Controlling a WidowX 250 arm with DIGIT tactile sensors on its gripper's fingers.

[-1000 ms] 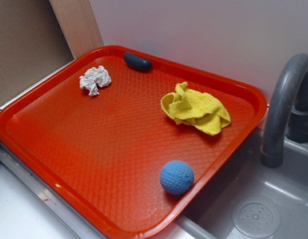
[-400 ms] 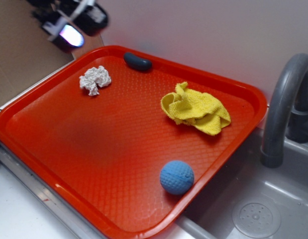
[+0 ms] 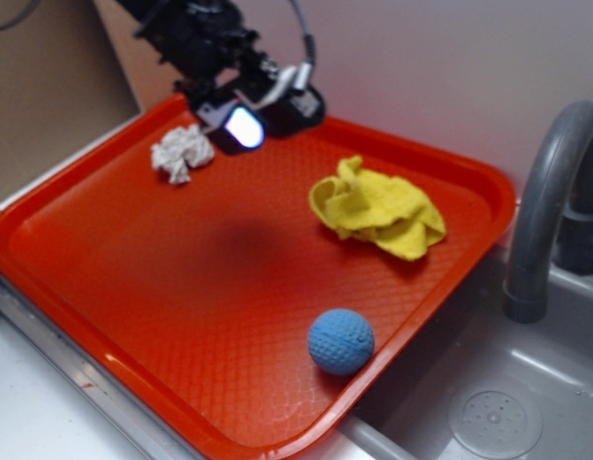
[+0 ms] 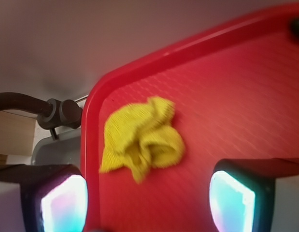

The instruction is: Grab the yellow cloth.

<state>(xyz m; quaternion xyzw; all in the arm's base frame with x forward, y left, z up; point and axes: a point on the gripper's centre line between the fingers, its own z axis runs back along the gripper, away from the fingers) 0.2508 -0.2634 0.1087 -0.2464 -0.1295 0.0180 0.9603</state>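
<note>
You've got cloth (image 3: 377,208) on tray (image 3: 133,287) far right, paper wad (image 3: 181,151) far left w/ gripper (image 3: 261,113) just beside, ball (image 3: 340,340) near front edge, faucet (image 3: 545,206) right of tray.

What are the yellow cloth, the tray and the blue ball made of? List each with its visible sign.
Yellow cloth: soft terry-like fabric, matte, with looped nap and limp wrinkled folds.
Red tray: probably moulded plastic, semi-gloss, with a fine diamond-textured floor and smooth raised rim.
Blue ball: likely rubber or foam, matte, with dimpled skin; the pictures cannot settle which.
</note>
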